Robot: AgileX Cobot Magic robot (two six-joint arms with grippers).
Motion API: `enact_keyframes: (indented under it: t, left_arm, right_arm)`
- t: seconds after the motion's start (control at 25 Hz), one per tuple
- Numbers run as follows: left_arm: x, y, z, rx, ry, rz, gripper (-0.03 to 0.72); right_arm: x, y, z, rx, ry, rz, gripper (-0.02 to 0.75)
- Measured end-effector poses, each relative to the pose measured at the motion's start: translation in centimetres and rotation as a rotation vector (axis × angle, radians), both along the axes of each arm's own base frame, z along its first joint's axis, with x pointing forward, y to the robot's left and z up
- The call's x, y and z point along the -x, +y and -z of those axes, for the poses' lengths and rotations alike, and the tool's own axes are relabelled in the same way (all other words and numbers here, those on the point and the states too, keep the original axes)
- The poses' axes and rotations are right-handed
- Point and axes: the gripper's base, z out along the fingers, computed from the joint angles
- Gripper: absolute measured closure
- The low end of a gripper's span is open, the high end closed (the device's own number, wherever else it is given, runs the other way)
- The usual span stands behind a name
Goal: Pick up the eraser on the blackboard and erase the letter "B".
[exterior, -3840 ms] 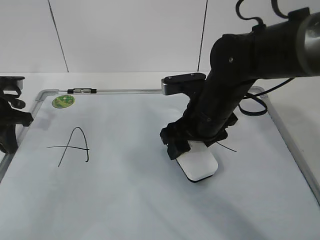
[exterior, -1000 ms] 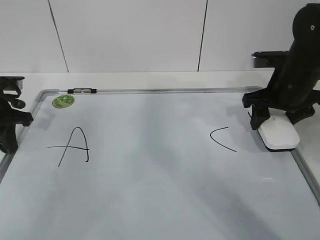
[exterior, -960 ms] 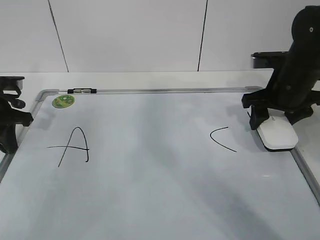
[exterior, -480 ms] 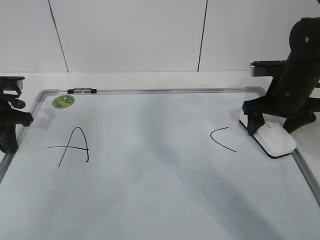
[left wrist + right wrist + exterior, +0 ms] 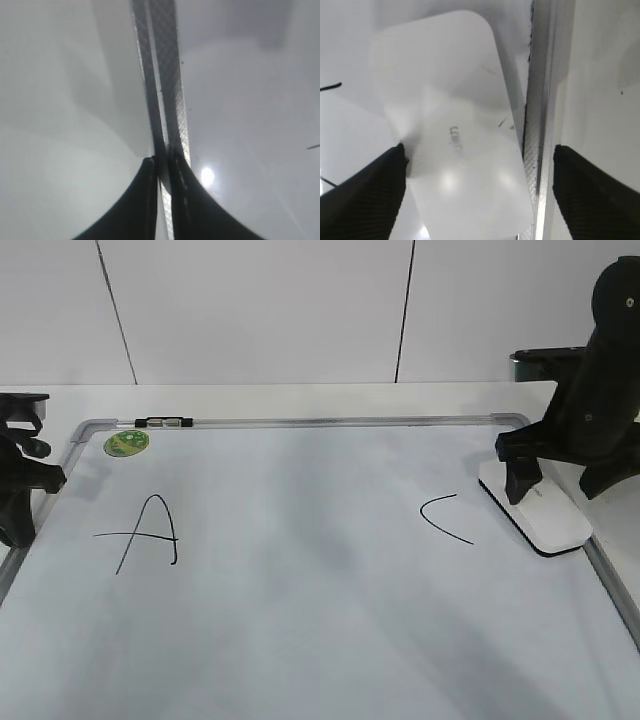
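The white eraser [image 5: 535, 516] lies flat on the blackboard [image 5: 300, 570] against its right frame, just right of a drawn C [image 5: 445, 517]. My right gripper [image 5: 563, 480] hangs over the eraser, open, with one finger on each side and not gripping it. In the right wrist view the eraser [image 5: 460, 135] fills the middle between the spread fingers of the right gripper [image 5: 480, 150], with the board's frame [image 5: 540, 100] beside it. The letter "B" is not in view; only an A [image 5: 150, 532] and the C show. My left gripper [image 5: 15, 490] rests at the board's left edge, shut and empty.
A green round sticker [image 5: 127, 443] sits in the board's far left corner, and a marker [image 5: 165, 422] lies along the top frame. In the left wrist view the left gripper [image 5: 160, 160] hangs over the grey frame strip [image 5: 170, 90]. White table surrounds the board.
The right gripper has opened and let go of the eraser, which now lies on the board by the right frame. The gripper has shifted right. The left arm has not moved.
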Motion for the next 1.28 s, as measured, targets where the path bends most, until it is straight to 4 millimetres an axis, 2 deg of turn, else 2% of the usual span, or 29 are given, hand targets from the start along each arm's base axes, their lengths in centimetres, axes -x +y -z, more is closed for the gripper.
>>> enact_keyframes:
  t: [0.24, 0.4, 0.52, 0.6, 0.76, 1.0, 1.28]
  left_arm:
    - [0.0, 0.0, 0.0, -0.003, 0.000, 0.008, 0.642]
    - [-0.1, 0.2, -0.5, -0.017, 0.012, 0.047, 0.531]
    - [-0.6, 0.1, -1.8, -0.016, -0.008, 0.049, 0.442]
    - [-0.8, 0.1, -2.7, -0.016, -0.019, 0.052, 0.414]
    - [-0.9, 0.1, -4.5, -0.015, -0.026, 0.054, 0.398]
    - [0.1, 0.1, -6.9, -0.014, -0.034, 0.057, 0.395]
    - [1.7, 0.2, -11.4, -0.012, -0.149, 0.058, 0.394]
  right_arm:
    - [0.6, -0.1, -0.6, 0.007, 0.036, 0.002, 0.003]
    - [1.2, -0.2, -2.7, 0.002, -0.015, -0.007, 0.003]
    - [1.8, -0.3, -4.4, 0.000, -0.045, -0.014, 0.003]
    - [2.3, -0.4, -5.3, 0.001, -0.051, -0.021, 0.003]
    - [3.3, -0.5, -7.0, 0.002, -0.063, -0.026, 0.003]
    - [5.2, -0.8, -9.4, 0.004, -0.069, -0.027, 0.003]
    - [8.1, -1.2, -13.0, -0.006, -0.111, -0.022, 0.003]
